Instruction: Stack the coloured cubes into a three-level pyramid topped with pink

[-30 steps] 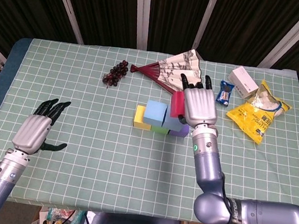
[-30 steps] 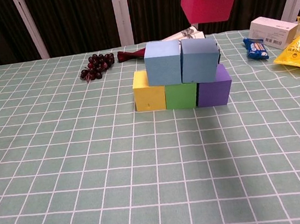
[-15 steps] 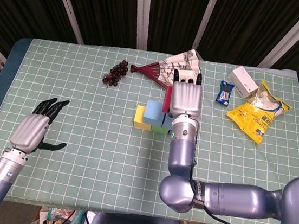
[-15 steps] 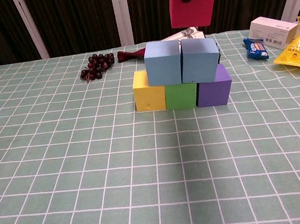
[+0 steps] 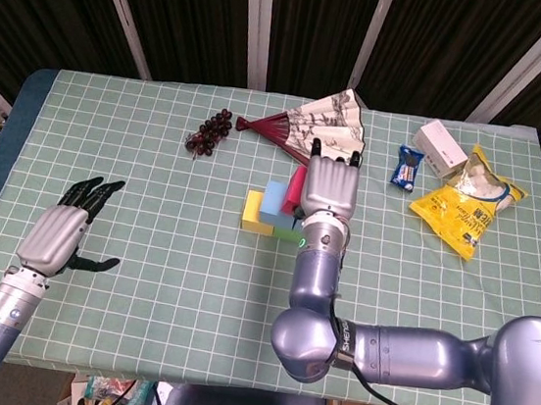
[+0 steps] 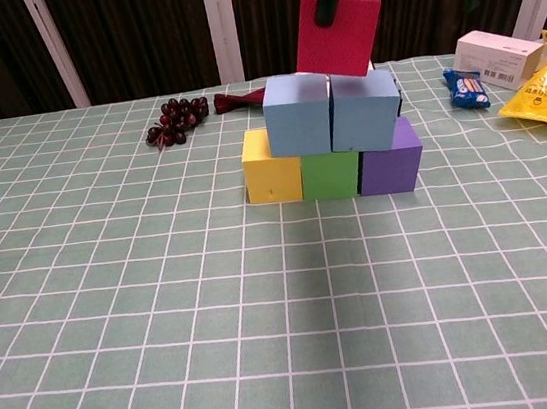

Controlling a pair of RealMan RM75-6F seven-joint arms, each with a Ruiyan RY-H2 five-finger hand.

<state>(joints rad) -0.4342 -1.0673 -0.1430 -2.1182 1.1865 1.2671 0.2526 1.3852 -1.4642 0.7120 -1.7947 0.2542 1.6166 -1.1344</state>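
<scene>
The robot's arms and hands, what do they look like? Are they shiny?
Yes, a bit shiny. Both arms are smooth, rounded tubes of bluish-grey metal. The left hand and right hand have pale silver-grey backs and black fingers. A small green light glows on the right wrist, and a black cable runs beneath that arm.

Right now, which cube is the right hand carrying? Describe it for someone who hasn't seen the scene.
Find the block stack mid-table: yellow cube, green cube and purple cube below, two blue cubes above. The pink cube hangs tilted above them, the only one the right hand grips.

Matt foam-like pink cube (image 6: 339,26); glossy snack bag (image 5: 466,201).
</scene>
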